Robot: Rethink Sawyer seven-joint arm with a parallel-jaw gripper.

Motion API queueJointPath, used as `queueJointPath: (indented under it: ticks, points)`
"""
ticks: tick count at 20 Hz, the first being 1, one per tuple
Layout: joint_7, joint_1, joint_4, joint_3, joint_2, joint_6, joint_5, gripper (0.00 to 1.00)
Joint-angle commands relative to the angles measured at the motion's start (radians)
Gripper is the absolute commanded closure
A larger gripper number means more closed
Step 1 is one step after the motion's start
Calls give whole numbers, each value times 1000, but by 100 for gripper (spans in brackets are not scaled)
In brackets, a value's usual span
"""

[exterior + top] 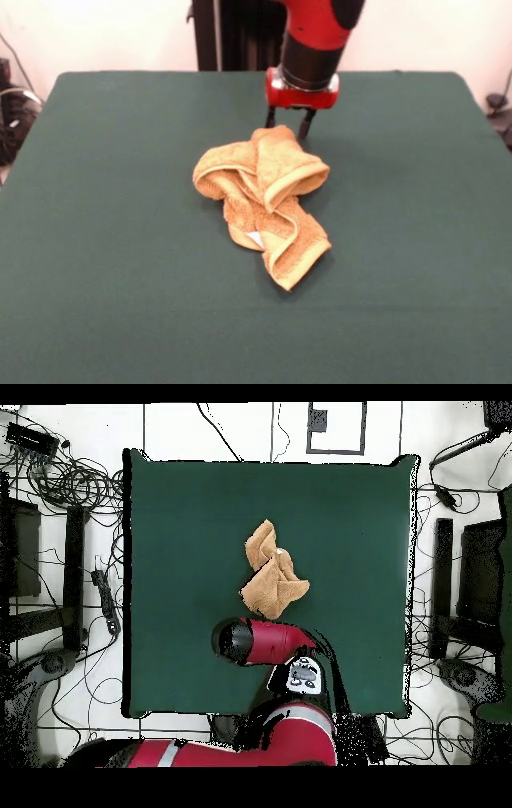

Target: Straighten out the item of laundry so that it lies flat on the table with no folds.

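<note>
You have a towel (264, 204) of thick, looped terry cloth, rough and matt, with a small smooth white label (255, 238). The table (120, 240) wears a matt, flat-woven green cloth. The arm's (316, 32) red shell looks like glossy plastic, perhaps painted metal.

You've got an orange-tan towel (264, 204) on a dark green table (112, 240), the terry lighter and yellower along its rolled edges, deeper orange in the creases. A small white label (255, 238) shows among the folds. From overhead the towel (272, 572) reads a flatter tan against the same plain green cloth (180, 534). Your arm (316, 32) is bright red with a black patch at the top and a black band at the wrist, then a red collar. Below it the gripper (288, 126) has black fingers. Behind the table the wall is white.
</note>
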Motion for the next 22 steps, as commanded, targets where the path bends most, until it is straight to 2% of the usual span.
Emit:
queueJointPath:
  ticks: [1,6,11,17,22]
  points:
    - [204,51,-118,85,-59,169,92,0]
    - [201,65,-119,60,-105,260,94,0]
    - [160,48,-165,73,-85,270,71,0]
    - [106,22,-230,106,-40,202,35,0]
    - [118,24,-281,115,0,168,37,0]
